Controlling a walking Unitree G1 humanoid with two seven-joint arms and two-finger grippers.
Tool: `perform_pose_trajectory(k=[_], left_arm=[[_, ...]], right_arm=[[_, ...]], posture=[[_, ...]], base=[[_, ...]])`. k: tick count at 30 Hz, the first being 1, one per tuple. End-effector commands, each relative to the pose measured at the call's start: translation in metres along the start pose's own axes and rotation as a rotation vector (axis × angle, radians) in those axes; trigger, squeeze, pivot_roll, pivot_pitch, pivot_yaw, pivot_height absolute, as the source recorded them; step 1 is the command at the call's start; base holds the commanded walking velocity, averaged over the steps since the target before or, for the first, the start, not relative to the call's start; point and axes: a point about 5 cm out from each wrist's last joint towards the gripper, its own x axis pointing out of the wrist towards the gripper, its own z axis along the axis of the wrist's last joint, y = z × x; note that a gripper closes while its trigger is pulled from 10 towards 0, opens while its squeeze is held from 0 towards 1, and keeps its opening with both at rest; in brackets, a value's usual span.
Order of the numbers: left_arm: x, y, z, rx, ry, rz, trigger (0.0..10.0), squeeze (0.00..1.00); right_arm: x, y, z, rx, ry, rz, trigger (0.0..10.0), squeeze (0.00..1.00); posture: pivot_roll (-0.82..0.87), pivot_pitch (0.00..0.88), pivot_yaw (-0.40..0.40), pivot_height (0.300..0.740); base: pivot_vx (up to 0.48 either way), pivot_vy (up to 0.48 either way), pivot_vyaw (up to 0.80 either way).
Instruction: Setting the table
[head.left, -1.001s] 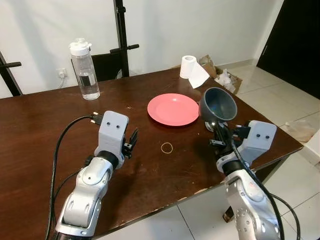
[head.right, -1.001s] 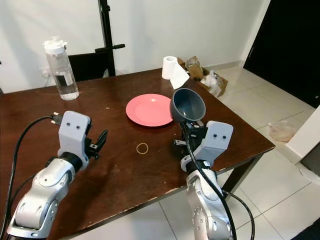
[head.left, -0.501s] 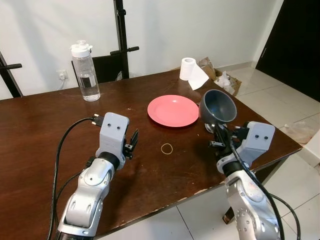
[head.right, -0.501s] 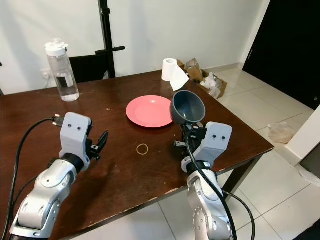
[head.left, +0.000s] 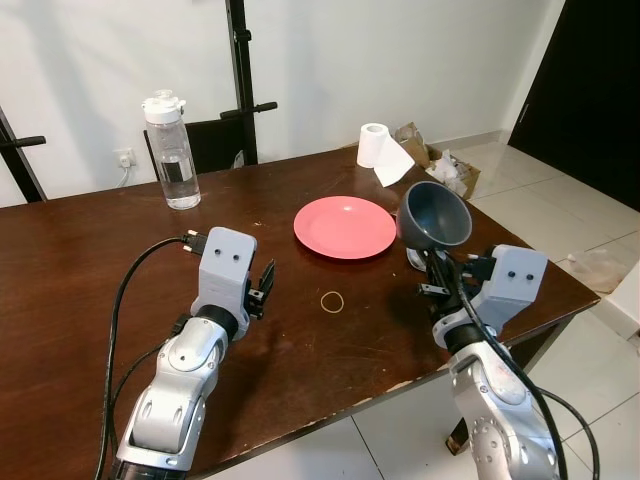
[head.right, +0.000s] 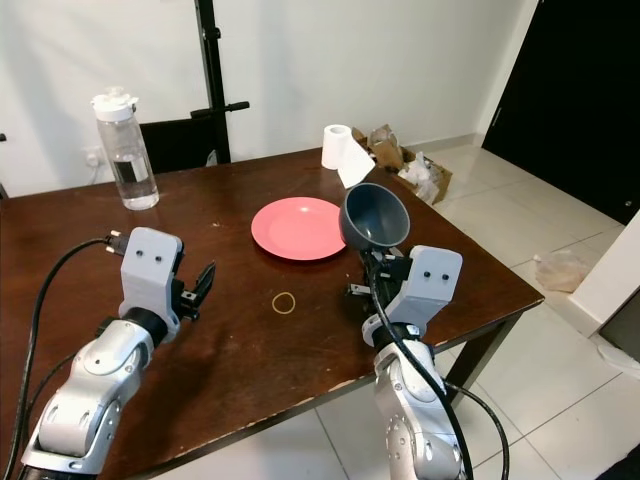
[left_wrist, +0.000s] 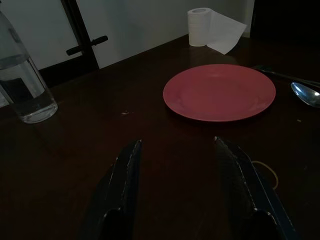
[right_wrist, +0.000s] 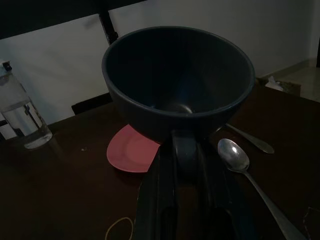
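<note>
A pink plate (head.left: 345, 226) lies on the dark wooden table (head.left: 80, 260), a little right of centre. My right gripper (head.left: 434, 252) is shut on the handle of a dark blue-grey cup (head.left: 435, 213). It holds the cup tilted above the table, just right of the plate. In the right wrist view the cup (right_wrist: 177, 80) sits above the pinching fingers (right_wrist: 184, 150), and a spoon (right_wrist: 234, 155) lies on the table beyond it. My left gripper (head.left: 264, 288) hovers open over bare table, left of the plate, with its fingers (left_wrist: 127, 170) spread and nothing between them.
A rubber band (head.left: 331, 300) lies between the two arms. A water bottle (head.left: 172, 150) stands at the back left and a paper roll (head.left: 378, 148) at the back right corner. The table's right edge is close behind my right arm. A box of rubbish (head.left: 450, 165) sits on the floor.
The whole picture has slid slightly downward, so the camera moved. The cup stays in my right gripper at about the same place, and my left gripper has not visibly moved.
</note>
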Motion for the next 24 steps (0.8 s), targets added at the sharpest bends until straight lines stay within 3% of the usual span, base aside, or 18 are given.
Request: perform_pose_trajectory(k=[1, 8, 24], left_arm=[[0.0001, 0.0007, -0.004, 0.007, 0.012, 0.005, 10.0, 0.0], [0.001, 0.0011, -0.0034, 0.008, 0.006, 0.007, 10.0, 0.0], [-0.0033, 0.007, -0.0052, 0.02, 0.012, 0.021, 10.0, 0.0]], right_arm=[[-0.0009, -0.0016, -0.0016, -0.012, -0.001, -0.001, 10.0, 0.0], [-0.0009, -0.0018, -0.0021, -0.013, -0.002, -0.001, 10.0, 0.0], [-0.0028, 0.0003, -0.0061, -0.003, 0.002, -0.007, 10.0, 0.0]], posture=[[0.05, 0.017, 0.087, 0.74], [0.05, 0.016, 0.086, 0.74], [0.07, 0.018, 0.101, 0.74]], base=[[0.0, 0.0, 0.0], [-0.149, 0.0, 0.0], [-0.33, 0.0, 0.0]])
